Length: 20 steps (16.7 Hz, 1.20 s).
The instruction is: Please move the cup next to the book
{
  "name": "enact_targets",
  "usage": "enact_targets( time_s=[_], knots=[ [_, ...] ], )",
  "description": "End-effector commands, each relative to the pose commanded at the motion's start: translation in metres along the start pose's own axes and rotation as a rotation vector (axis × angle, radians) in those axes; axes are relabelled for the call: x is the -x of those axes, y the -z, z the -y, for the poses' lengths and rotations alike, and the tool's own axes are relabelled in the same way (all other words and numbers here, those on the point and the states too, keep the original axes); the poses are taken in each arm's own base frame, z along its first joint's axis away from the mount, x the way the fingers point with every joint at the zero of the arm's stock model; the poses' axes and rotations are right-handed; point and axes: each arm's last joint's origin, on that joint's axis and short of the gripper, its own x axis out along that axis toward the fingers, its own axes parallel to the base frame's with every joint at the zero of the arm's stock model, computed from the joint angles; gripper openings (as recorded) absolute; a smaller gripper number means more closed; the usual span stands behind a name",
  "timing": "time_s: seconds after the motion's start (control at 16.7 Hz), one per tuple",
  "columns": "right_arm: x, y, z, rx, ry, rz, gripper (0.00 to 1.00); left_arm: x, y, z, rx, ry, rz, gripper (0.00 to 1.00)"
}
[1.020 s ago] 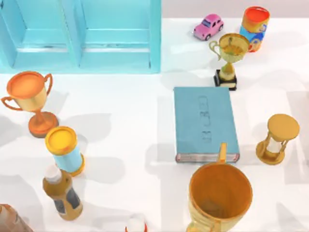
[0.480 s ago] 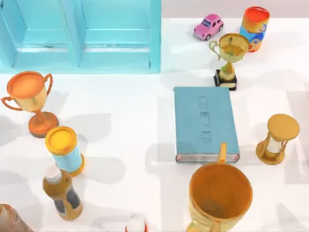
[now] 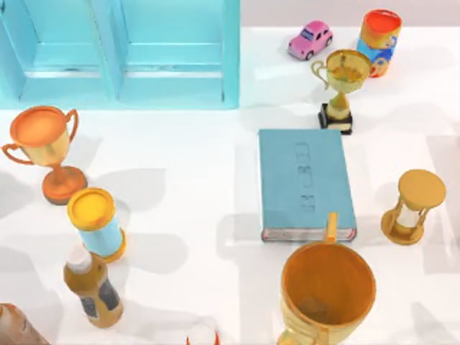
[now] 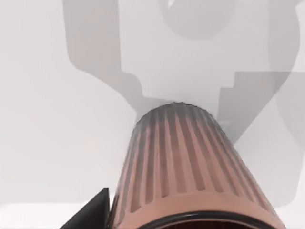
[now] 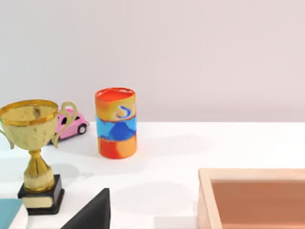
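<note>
The cup [image 4: 190, 167], a brownish-pink ribbed tumbler, stands right under my left wrist camera on bare white table, its dark rim nearest the lens. One dark finger [image 4: 90, 215] of my left gripper sits close beside its wall, spread wide; the other finger is hidden behind the cup. The teal-blue book [image 3: 305, 183] lies flat right of the table's middle, with pale page edges toward the front. My right gripper is parked, and one dark finger [image 5: 90, 212] of it shows with nothing in it.
A big orange mug [image 3: 327, 291] stands just in front of the book, a gold trophy [image 3: 343, 83] behind it, an hourglass [image 3: 413, 205] to its right. At left are an orange trophy [image 3: 47, 147], a can [image 3: 97, 223] and a bottle [image 3: 90, 287]. A teal cabinet [image 3: 118, 54] fills the back left.
A white-topped, red-rimmed thing at the top view's bottom edge no longer shows its white top; just its red tips remain. Everything else is still.
</note>
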Motion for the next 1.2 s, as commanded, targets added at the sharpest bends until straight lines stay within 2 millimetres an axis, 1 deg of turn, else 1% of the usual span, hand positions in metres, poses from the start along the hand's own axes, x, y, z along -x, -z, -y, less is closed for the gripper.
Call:
enact_targets(
  time_s=[0.12,0.9,0.96,1.2],
  knots=[
    [0.0,0.0,0.0,0.0,0.0,0.0,1.0,0.0,0.0,0.0,0.0,0.0,0.0,1.0],
    [0.0,0.0,0.0,0.0,0.0,0.0,1.0,0.0,0.0,0.0,0.0,0.0,0.0,0.02],
    [0.0,0.0,0.0,0.0,0.0,0.0,1.0,0.0,0.0,0.0,0.0,0.0,0.0,0.0],
    [0.0,0.0,0.0,0.0,0.0,0.0,1.0,0.0,0.0,0.0,0.0,0.0,0.0,0.0]
  ],
)
